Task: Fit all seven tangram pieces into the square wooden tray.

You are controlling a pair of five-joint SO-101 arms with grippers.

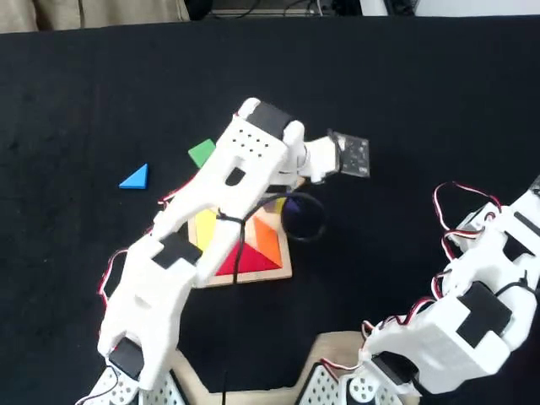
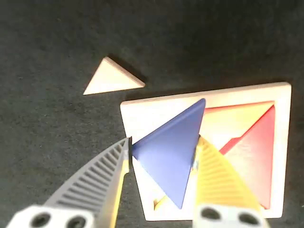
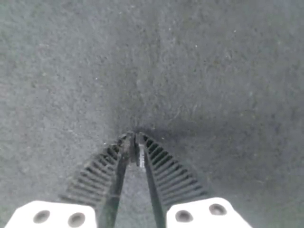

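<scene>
Left tool (image 2: pixel 161 145) pinches the blue triangle (image 2: pixel 173 142) over the wooden tray (image 2: pixel 147 111), seemingly to seat it in the open corner beside the orange piece (image 2: pixel 256 152); right tool (image 3: pixel 134 138), pressed together, rests on the surface (image 3: pixel 190 57)

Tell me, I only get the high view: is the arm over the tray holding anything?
Observer: Yes. The left gripper is shut on a dark blue triangle, over the wooden tray.
Operator: Any free room in there?
Observer: Bare wood shows in the tray beside the triangle.
Operator: And the other arm?
Observer: The right gripper is shut on nothing, down on bare black cloth.
</scene>
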